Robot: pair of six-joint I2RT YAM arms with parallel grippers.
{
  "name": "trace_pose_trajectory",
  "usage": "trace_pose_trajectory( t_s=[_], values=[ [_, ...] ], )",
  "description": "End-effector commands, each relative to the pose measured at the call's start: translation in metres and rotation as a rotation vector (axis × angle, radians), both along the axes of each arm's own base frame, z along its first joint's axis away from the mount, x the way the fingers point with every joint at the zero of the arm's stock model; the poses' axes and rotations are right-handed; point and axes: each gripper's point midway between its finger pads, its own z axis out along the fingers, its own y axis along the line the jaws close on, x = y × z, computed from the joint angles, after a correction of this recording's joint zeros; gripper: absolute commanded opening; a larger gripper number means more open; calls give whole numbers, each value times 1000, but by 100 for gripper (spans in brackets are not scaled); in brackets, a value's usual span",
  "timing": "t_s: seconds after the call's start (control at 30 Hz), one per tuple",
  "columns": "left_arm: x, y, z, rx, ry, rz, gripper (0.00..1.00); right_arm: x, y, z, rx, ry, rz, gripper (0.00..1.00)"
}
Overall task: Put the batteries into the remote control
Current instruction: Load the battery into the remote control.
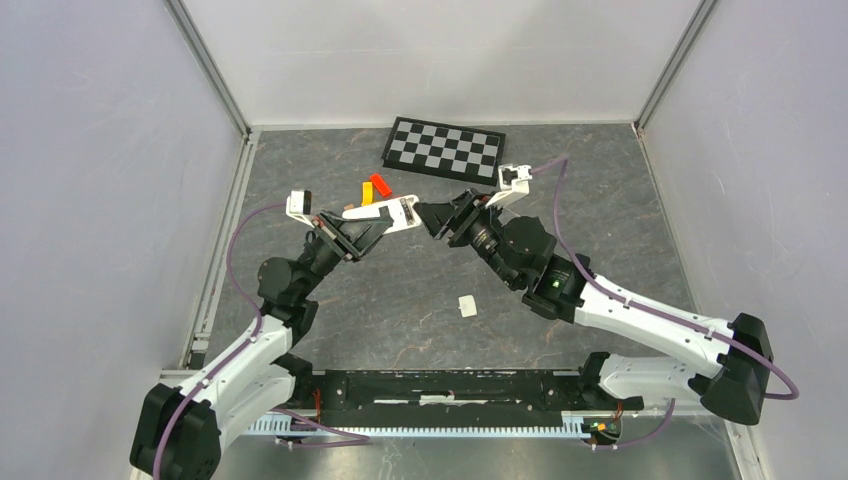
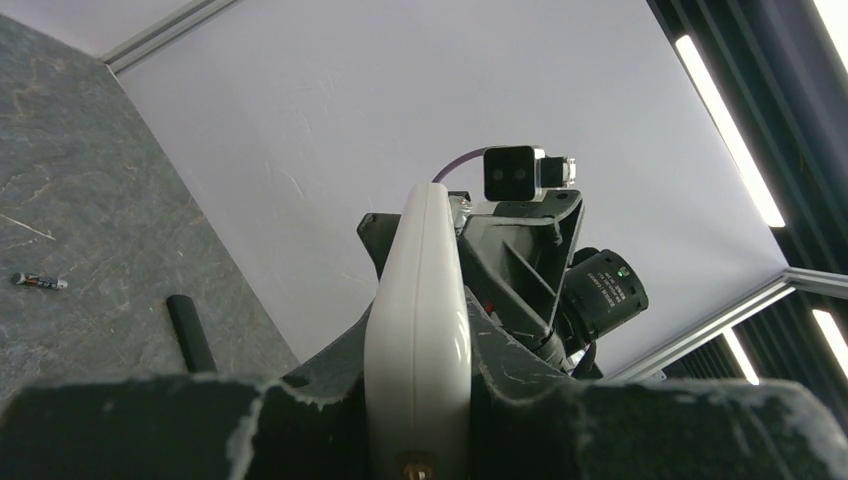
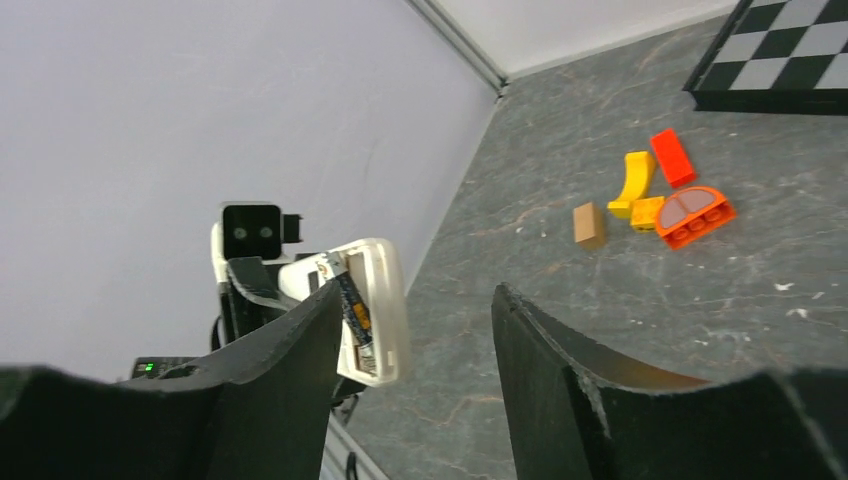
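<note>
Remote [image 1: 402,214] long axis toward R gripper [image 1: 430,222], fingers apart; L gripper [image 1: 372,228] clamped on it

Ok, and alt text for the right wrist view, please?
A white remote, held up by the left gripper, faces the camera with its back open and a battery lying in the compartment. The two dark fingers of the right gripper stand apart in the foreground, holding nothing. Behind, coloured toy blocks and a checkerboard lie on the grey table.
</note>
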Motion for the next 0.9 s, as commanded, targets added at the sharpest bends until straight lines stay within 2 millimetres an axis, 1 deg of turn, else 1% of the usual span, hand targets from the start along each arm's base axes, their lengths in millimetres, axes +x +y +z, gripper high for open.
trace_pose_trajectory(
  t_s=[0.0, 0.2, 0.4, 0.57, 0.87],
  values=[
    [-7, 2, 25, -18, -110, 9, 2, 6, -11, 17, -53, -68, -72, 58],
    [-5, 2, 26, -19, -107, 15, 2, 5, -4, 14, -102, -86, -49, 51],
    [-3, 0, 32, -14, -124, 9, 2, 3, 5, 3, -161, -82, -7, 45],
    [-1, 0, 32, -12, -123, 13, 2, 2, 5, -5, -186, -63, -3, 42],
    [0, 0, 33, -17, -119, 18, 2, -5, 8, -6, -175, -55, 35, 35]
  ],
)
